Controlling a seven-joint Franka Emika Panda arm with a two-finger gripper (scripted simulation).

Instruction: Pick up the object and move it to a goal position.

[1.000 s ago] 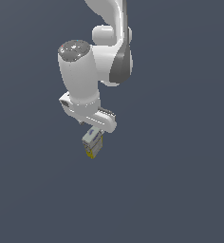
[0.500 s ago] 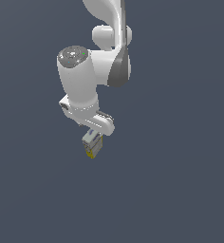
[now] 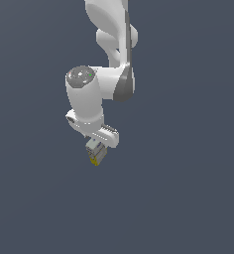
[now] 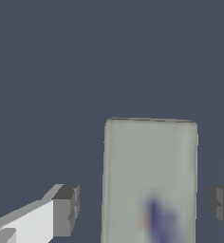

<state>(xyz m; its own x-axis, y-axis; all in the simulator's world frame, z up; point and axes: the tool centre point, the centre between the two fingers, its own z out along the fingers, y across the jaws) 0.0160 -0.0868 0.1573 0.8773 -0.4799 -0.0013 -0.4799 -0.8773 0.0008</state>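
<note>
Straddling the object [image 4: 150, 180] with gripper [image 4: 144, 209] spread, untouched; I'd centre it, then close squarely.

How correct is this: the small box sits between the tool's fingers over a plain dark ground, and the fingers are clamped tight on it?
Not quite. The box does sit between the fingers of the tool over plain dark ground, but they are not clamped on it: the wrist view shows a gap on each side of the box.

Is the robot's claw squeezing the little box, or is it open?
Open. In the wrist view, both fingertips stand apart from the box, with gaps either side.
</note>
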